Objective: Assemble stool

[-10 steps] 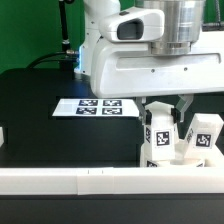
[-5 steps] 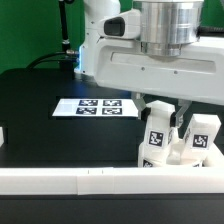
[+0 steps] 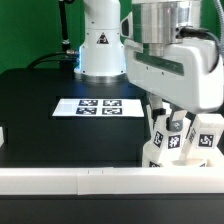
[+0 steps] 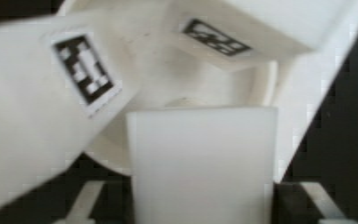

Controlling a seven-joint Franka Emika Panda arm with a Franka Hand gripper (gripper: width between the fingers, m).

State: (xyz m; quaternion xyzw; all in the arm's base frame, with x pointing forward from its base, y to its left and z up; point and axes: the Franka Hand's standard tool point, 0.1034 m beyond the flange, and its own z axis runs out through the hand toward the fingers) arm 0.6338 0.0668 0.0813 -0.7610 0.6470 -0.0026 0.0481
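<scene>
Since a second ago the arm has turned its wrist but stayed over the leg cluster. Its gripper straddles a plain-faced leg; the fingers sit either side of it and pinch it. Two tagged legs lean at ten and one o'clock against the round seat behind. Everything sits against the white bar, the marker board at ten o'clock. This looks like a leg being turned; next, the fingers open to release it.
</scene>
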